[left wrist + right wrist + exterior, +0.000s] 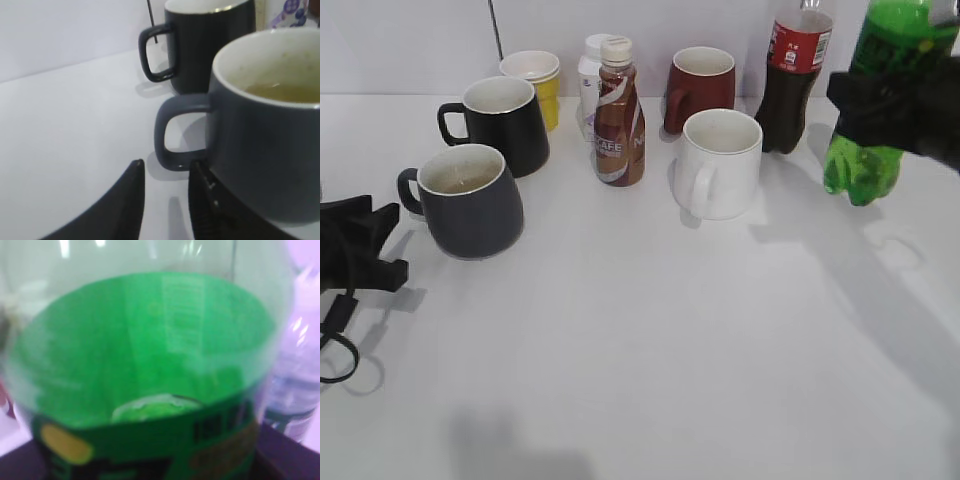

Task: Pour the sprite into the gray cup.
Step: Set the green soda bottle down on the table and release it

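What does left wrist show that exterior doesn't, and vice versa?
Left wrist only: a close look inside the gray cup, with pale yellowish liquid low in it, and the left gripper open beside its handle.

Exterior only: the sprite lifted off the table in the right gripper, plus the white mug, coffee bottle, cola bottle, red mug and yellow cup.

Both: gray cup and black mug.
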